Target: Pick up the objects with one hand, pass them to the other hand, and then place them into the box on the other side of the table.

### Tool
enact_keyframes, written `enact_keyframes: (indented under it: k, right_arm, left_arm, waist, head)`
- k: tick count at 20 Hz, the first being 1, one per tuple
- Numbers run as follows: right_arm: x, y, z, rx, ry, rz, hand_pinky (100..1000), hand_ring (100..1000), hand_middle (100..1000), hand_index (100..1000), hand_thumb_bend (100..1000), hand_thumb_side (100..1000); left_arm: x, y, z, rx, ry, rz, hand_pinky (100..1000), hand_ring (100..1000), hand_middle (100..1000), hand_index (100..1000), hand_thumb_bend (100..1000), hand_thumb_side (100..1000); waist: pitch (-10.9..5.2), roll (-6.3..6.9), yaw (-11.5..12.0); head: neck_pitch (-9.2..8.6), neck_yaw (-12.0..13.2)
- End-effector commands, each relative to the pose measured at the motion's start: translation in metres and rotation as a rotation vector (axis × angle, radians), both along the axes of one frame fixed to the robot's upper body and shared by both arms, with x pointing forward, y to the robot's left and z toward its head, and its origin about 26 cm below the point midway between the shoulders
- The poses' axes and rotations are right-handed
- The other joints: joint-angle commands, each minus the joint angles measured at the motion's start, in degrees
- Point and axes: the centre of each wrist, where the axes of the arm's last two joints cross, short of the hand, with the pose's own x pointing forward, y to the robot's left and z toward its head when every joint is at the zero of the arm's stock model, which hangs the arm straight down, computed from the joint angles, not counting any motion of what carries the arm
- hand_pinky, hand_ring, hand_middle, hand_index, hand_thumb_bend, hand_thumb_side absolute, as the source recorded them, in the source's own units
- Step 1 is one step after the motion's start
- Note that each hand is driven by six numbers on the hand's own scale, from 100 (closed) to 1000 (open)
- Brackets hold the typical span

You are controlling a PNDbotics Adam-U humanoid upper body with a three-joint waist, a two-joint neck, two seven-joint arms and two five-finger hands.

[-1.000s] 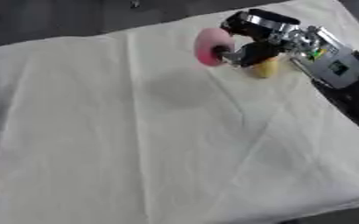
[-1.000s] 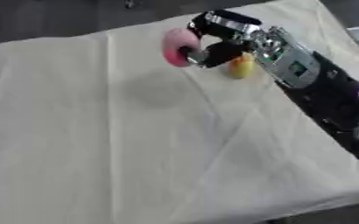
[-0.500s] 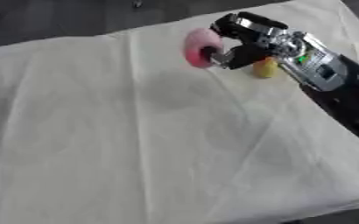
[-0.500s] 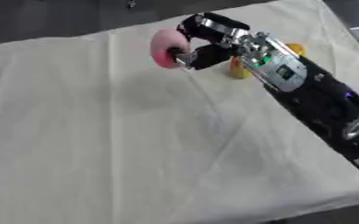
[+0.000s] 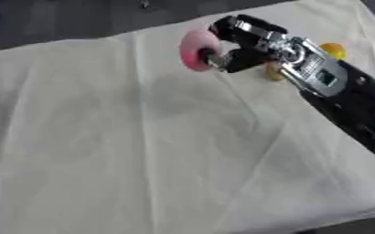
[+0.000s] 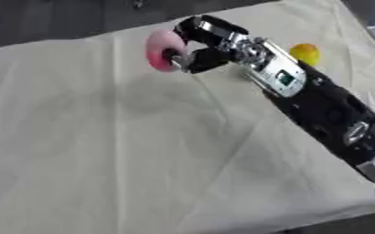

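Pink ball held up in our right hand, ready for the handover

Our right hand (image 6: 203, 43) has its fingers and thumb curled round a pink ball (image 6: 163, 50), holding it clear of the cloth-covered table (image 5: 142, 160) near the far edge. Our left hand only just shows at the left edge of the left eye view, so we judge the pass is not yet made. To do it well, we should bring the ball toward the middle of the table and keep its free side turned outward, so the other hand can take that side before we let go. A yellow object (image 6: 304, 53) lies on the cloth just behind our right forearm. The middle of the cloth looks open. No box shows in either view.
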Motion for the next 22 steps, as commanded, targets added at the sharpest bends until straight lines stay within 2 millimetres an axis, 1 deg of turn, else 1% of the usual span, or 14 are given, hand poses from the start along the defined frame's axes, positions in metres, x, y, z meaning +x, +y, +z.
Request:
enact_keyframes:
  k: [1, 3, 6, 14, 17, 22]
  right_arm:
    - [0.0, 0.005, 0.013, 0.012, -0.039, 0.026, 929, 510, 324, 520, 100, 207]
    - [0.0, 0.009, 0.013, 0.017, -0.042, 0.047, 929, 510, 324, 520, 100, 209]
    - [-0.002, 0.016, 0.013, 0.018, -0.039, 0.076, 928, 510, 324, 520, 100, 206]
    - [-0.003, 0.032, 0.01, 0.013, -0.068, 0.153, 923, 510, 325, 520, 100, 190]
    - [-0.005, 0.037, 0.011, 0.016, -0.086, 0.186, 921, 510, 325, 520, 100, 179]
    - [-0.009, 0.045, 0.013, 0.028, -0.113, 0.237, 917, 507, 325, 519, 100, 170]
  left_arm:
    - [-0.001, -0.014, 0.005, 0.019, -0.007, 0.018, 848, 846, 870, 887, 178, 486]
    - [-0.001, -0.025, 0.003, 0.021, -0.003, 0.016, 850, 846, 870, 888, 203, 442]
    - [-0.002, -0.037, -0.001, 0.024, -0.012, 0.027, 851, 845, 869, 888, 221, 409]
    - [-0.001, -0.065, -0.009, 0.041, -0.027, 0.016, 861, 852, 875, 889, 273, 366]
    - [-0.001, -0.072, -0.011, 0.059, -0.029, 0.007, 865, 854, 876, 887, 299, 355]
    - [0.0, -0.085, -0.015, 0.1, -0.022, -0.024, 871, 858, 879, 887, 347, 391]
  waist:
    - [-1.54, 0.67, 0.29]
    - [-1.52, 0.69, 0.53]
    - [-1.5, 0.71, 0.82]
    - [-1.4, 0.6, 1.11]
    - [-1.38, 0.54, 1.05]
    - [-1.32, 0.44, 0.94]
  head:
    - [-0.13, -0.32]
    - [-0.13, -0.34]
    - [-0.13, -0.13]
    - [-0.13, 0.48]
    - [-0.13, 0.65]
    - [-0.13, 0.87]
